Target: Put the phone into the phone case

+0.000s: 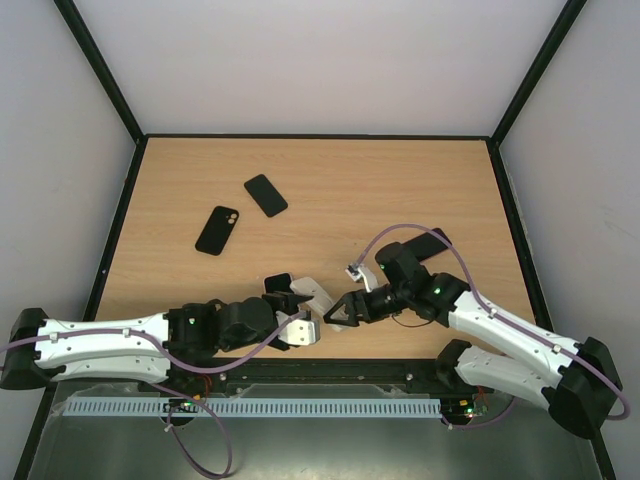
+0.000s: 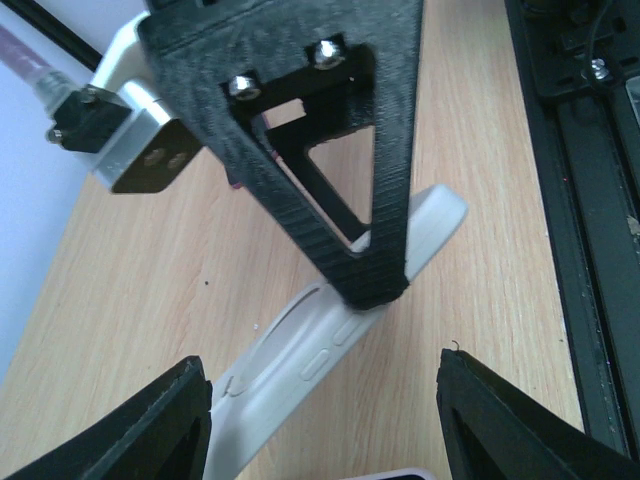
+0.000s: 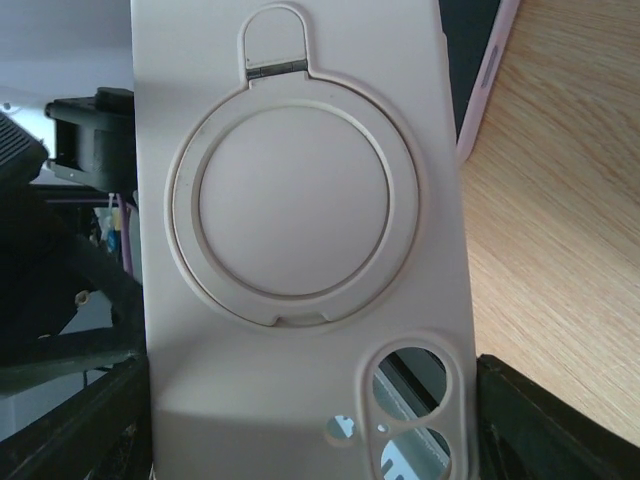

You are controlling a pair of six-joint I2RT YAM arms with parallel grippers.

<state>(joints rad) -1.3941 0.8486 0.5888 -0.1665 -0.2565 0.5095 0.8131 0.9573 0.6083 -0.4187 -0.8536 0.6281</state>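
Left arm and right arm: white link shells, black joint housings. One lilac cable runs along each arm. Green indicator lamps are lit on the right arm. Fingers are black, ribbed, triangular frames with two silver screws at the base.

The desk carries one white phone case, one pink-edged phone and three black phone-shaped items.

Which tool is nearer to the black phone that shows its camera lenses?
Left. The left tool is to the right of the black phone, toward the near edge. The right tool is farther right, holding the white phone case.
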